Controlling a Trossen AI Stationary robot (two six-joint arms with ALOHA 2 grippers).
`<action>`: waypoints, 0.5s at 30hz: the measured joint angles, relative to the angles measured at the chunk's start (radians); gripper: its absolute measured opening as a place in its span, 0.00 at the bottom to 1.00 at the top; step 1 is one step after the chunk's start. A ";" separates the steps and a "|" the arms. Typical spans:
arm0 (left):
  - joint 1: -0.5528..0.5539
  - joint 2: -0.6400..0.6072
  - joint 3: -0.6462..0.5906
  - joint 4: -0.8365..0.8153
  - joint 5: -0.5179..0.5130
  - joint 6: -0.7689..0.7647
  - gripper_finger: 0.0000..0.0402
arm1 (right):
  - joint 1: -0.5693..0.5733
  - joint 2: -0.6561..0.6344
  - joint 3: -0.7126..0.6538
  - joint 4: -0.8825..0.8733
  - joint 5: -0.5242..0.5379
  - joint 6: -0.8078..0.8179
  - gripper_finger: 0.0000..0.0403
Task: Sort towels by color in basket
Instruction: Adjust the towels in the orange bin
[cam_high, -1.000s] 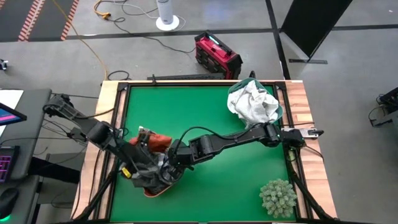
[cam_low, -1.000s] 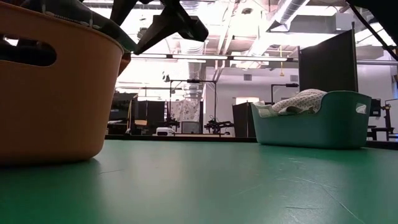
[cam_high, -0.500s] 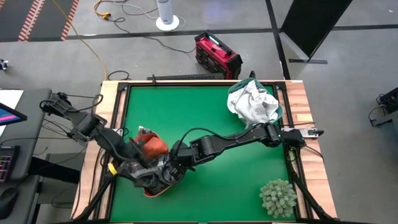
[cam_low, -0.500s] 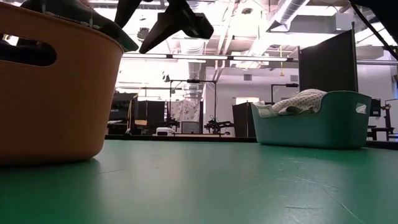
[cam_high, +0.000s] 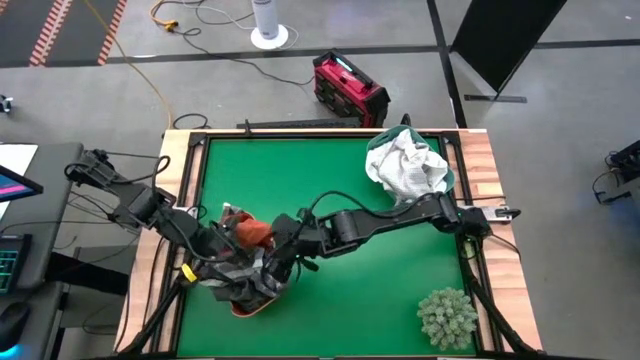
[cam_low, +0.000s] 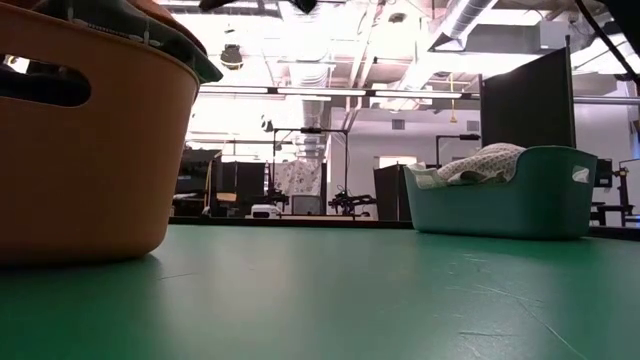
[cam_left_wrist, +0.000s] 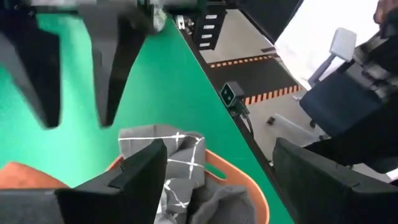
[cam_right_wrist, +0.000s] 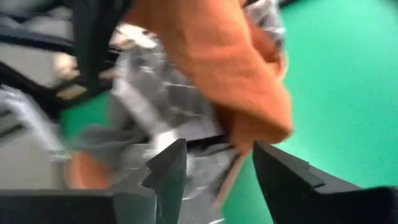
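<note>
An orange basket stands at the table's near left and holds grey checked towels. A rust-orange towel lies on the far side of that pile. My left gripper hovers open over the basket, a finger on either side of the checked cloth. My right gripper is open just right of the basket, its fingers close to the orange towel's hanging corner. In the left wrist view it shows beyond the basket. White towels lie heaped in a teal basket at the far right.
A spiky pale-green plant ball sits at the table's near right corner. Bare green table lies between the two baskets. Both arms cross over the near left part of the table. A red case stands on the floor beyond the far edge.
My right gripper has risen out of the low view's top edge. The rust-orange towel has stayed on the pile.
</note>
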 joint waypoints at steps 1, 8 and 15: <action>0.000 0.000 0.000 0.001 -0.001 0.007 0.70 | 0.003 0.003 0.000 0.005 0.043 -0.043 0.53; 0.000 0.000 0.000 0.005 0.004 0.015 0.70 | -0.020 0.011 -0.004 0.162 0.168 -0.353 0.53; 0.000 0.000 0.000 0.016 0.006 0.043 0.70 | -0.102 0.041 -0.005 0.283 -0.030 -0.475 0.53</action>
